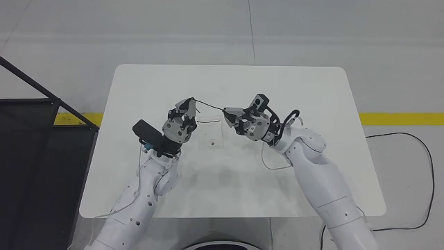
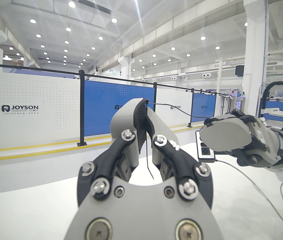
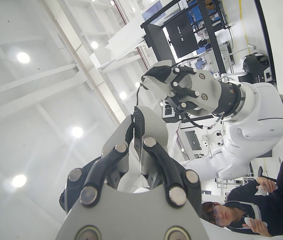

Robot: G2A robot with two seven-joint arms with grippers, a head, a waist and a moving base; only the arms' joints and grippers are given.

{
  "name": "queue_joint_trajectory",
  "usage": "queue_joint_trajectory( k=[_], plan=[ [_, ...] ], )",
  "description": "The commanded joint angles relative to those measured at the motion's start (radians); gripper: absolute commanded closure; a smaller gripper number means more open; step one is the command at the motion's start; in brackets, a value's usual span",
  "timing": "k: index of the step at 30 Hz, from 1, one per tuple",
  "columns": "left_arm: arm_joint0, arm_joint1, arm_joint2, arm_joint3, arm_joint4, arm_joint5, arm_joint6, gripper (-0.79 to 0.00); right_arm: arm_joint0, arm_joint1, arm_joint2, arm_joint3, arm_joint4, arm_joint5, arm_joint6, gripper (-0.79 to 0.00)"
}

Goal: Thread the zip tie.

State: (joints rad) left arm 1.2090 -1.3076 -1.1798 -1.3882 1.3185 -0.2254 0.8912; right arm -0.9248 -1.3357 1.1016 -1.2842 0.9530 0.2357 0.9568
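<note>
Plainly, the zip tie point(image 1: 208, 104) hangs in the air above the white surface point(image 1: 312, 97), stretched as a thin dark strand between the two arms. The left tool point(image 2: 145, 106) is pinched tight on one end, with a short tail dangling back between its fingers toward the palm, and the right tool point(image 3: 137, 116) is clamped narrow on the other end. The main hazard is probably slip: the strap is thin and smooth, so any pull between the arms could draw it out of one pinch and drop it onto the surface. Threading also needs the tip to meet a very small slot, and which end carries the head cannot be made out. A slight twist or bow in the strap would likely send the tip past the opening, and pushing on regardless could buckle it.
</note>
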Motion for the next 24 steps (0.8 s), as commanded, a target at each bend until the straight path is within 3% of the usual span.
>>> queue_joint_trajectory(
  k=[1,24],
  plan=[
    [0.000,0.000,0.000,0.000,0.000,0.000,0.000,0.000,0.001,0.000,0.000,0.001,0.000,0.000,0.001,0.000],
    [0.000,0.000,0.000,0.000,0.000,0.000,0.000,0.000,0.006,-0.003,-0.012,-0.006,-0.015,0.009,-0.030,0.000]
  ],
)
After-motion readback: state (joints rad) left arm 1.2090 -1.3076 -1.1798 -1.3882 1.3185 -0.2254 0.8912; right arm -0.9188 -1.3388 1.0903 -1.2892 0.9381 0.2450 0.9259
